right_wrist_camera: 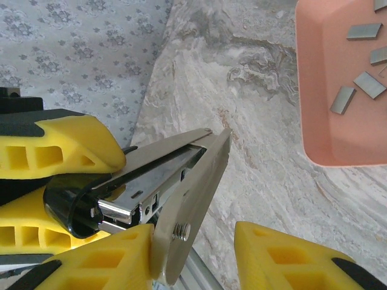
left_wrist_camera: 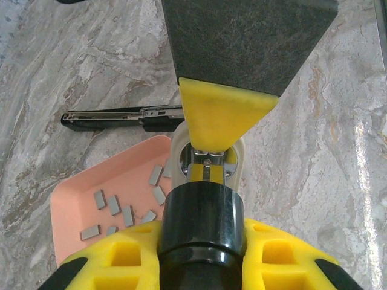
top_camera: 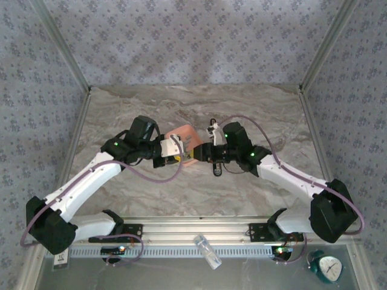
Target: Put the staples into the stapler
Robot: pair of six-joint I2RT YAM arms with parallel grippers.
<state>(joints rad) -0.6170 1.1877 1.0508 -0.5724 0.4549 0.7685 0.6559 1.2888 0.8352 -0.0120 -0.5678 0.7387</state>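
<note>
The stapler [right_wrist_camera: 163, 181] hangs in the air between both grippers: a black rear end, a shiny metal magazine and a cream arm swung apart from it. My left gripper [left_wrist_camera: 202, 241] is shut on the black rear end [left_wrist_camera: 202, 208], beside the tray. My right gripper [right_wrist_camera: 202, 257] is open around the cream arm, which touches one of its fingers [right_wrist_camera: 109, 260], with a gap to the other. Several staples [left_wrist_camera: 115, 205] lie loose in the salmon-orange tray [left_wrist_camera: 78, 193]; the staples [right_wrist_camera: 343, 99] and the tray [right_wrist_camera: 320, 121] also sit beyond the stapler. From above, the left gripper [top_camera: 174, 151] and right gripper [top_camera: 208, 154] meet by the tray [top_camera: 181, 134].
A long black and metal bar [left_wrist_camera: 121, 116] lies on the marble table beyond the tray. The yellow and dark grey piece [left_wrist_camera: 227, 115] just past the stapler is a finger of my right gripper. A small clock [top_camera: 329, 266] and a clear vial [top_camera: 207, 251] rest by the front rail. Patterned walls close in the sides and back.
</note>
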